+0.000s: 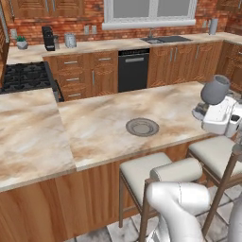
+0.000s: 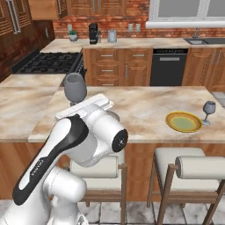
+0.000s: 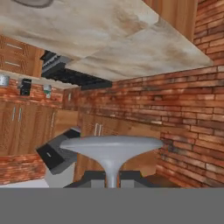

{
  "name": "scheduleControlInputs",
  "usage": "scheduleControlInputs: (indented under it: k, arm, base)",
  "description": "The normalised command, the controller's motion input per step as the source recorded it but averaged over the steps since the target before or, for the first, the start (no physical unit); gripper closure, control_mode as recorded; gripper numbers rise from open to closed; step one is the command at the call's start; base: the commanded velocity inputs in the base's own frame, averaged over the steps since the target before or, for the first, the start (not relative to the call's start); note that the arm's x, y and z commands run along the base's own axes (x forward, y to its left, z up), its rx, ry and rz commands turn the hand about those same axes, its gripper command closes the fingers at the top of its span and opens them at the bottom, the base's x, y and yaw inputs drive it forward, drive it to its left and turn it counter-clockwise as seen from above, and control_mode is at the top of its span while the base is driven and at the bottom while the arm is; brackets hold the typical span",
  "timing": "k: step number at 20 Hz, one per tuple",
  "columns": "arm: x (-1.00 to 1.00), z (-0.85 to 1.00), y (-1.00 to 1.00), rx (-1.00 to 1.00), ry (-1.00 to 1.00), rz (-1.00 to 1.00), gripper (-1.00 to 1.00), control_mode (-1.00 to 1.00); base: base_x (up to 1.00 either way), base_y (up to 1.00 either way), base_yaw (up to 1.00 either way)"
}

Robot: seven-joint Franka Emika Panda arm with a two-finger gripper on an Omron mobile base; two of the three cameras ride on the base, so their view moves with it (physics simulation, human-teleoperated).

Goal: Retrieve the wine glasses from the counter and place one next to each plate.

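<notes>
Island top and what sits on it

Marbled island top [image 1: 104,123] carries grey plate [image 1: 142,126], left of the jaws, plus yellow-olive plate [image 2: 183,121] and a wine glass [image 2: 208,112] just beside it, well right of them.

arm [image 2: 94,136]: glossy white shells — dark joints | black lettered band

island top [image 1: 99,127]: open around grey plate [image 1: 142,126] | edge: 2 stools [image 1: 142,172]
</notes>
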Motion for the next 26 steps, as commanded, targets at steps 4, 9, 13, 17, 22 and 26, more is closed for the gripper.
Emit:
scheduleControlInputs:
  k: [4,9,13,17,22,26]
  arm:
    - [1.0,-0.54,-0.43,-0.04,0.11,0.01,1.0,-1.0]
    - [1.0,-0.59,-0.45,-0.03,0.15,0.03,1.0,-1.0]
    - [1.0,-0.47,-0.33,0.0,0.1,0.01,1.0,-1.0]
    - [0.97,-0.34,-0.31,0.0,0.03,0.0,1.0,-1.0]
    - [0.87,-0.35,-0.11,-0.05,-0.01,0.01,1.0,-1.0]
    - [0.63,-0.32,0.0,-0.13,-0.11,0.05,1.0,-1.0]
  base:
    - [0.0,0.0,0.0]
    - [0.0,0.0,0.0]
    - [0.0,0.0,0.0]
    - [0.0,0.0,0.0]
    - [0.0,0.0,0.0]
    - [0.0,0.0,0.0]
